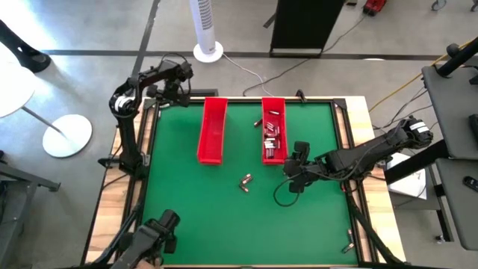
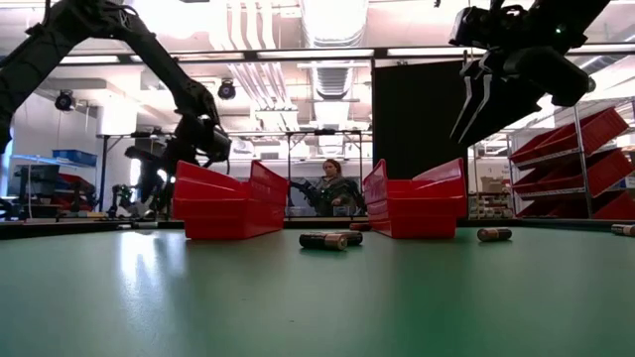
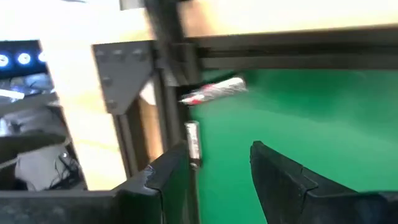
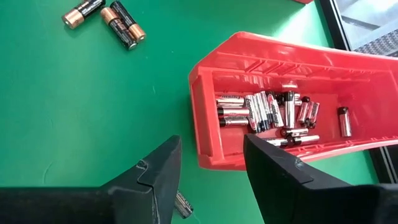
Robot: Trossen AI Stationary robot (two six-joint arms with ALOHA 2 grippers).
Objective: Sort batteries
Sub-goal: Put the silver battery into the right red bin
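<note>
Lining up over the loose batteries in the far left corner

My right gripper (image 4: 208, 177) hangs above the green mat by the near end of the right red tray (image 1: 273, 131), fingers spread and holding nothing; a heap of batteries (image 4: 273, 115) lies inside, three more batteries (image 4: 106, 15) lie loose nearby, one peeks out just under my fingers. I'd come down straight, straddle a single cell across its width, and stay clear of the tray wall. My left gripper (image 3: 214, 180) moves at the far left corner, fingers apart, empty, near two stray cells (image 3: 211, 92).
</note>
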